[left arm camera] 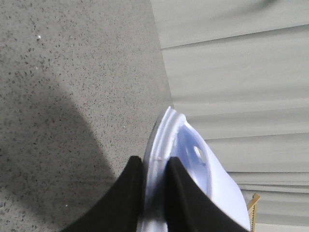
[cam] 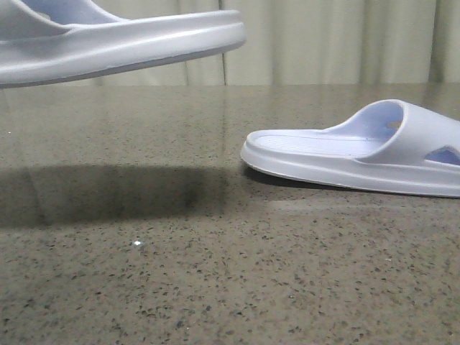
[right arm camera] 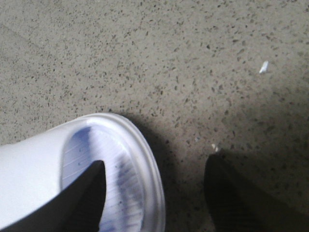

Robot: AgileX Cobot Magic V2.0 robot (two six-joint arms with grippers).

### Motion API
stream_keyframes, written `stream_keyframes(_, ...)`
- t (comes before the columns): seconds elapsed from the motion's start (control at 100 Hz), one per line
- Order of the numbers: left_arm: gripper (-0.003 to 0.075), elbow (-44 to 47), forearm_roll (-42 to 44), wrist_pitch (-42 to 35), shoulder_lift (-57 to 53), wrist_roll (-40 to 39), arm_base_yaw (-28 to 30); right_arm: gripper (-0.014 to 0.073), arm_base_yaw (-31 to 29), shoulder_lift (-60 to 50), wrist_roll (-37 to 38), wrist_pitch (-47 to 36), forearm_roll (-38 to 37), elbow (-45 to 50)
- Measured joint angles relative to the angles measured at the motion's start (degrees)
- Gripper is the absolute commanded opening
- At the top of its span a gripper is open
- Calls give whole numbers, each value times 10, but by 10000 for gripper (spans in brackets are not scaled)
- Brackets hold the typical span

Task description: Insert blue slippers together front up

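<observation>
One blue slipper [cam: 122,39] hangs in the air at the upper left of the front view, lying nearly level with its sole down. In the left wrist view my left gripper [left arm camera: 154,166] is shut on the sole edge of this slipper [left arm camera: 166,137]. The other blue slipper [cam: 359,154] lies flat on the table [cam: 144,287] at the right, strap up. In the right wrist view my right gripper [right arm camera: 157,164] is open over the end of this slipper [right arm camera: 38,159]. One finger is above the footbed, the other beside the rim. Neither gripper shows in the front view.
The speckled stone table stretches wide, with the raised slipper's shadow [cam: 108,194] at the left. A small white speck [cam: 137,244] lies on the table. A pale curtain [cam: 323,43] hangs behind the far edge.
</observation>
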Motion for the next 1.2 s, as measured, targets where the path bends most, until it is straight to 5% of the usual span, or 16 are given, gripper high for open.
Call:
stream_keyframes(0.71, 16, 0, 0, 0, 0, 0, 0, 370, 44, 58, 0, -52, 20, -11)
stream_keyframes(0.97, 16, 0, 0, 0, 0, 0, 0, 81, 44, 67, 0, -56, 22, -12)
stream_keyframes(1.2, 16, 0, 0, 0, 0, 0, 0, -42, 44, 68, 0, -56, 28, -12)
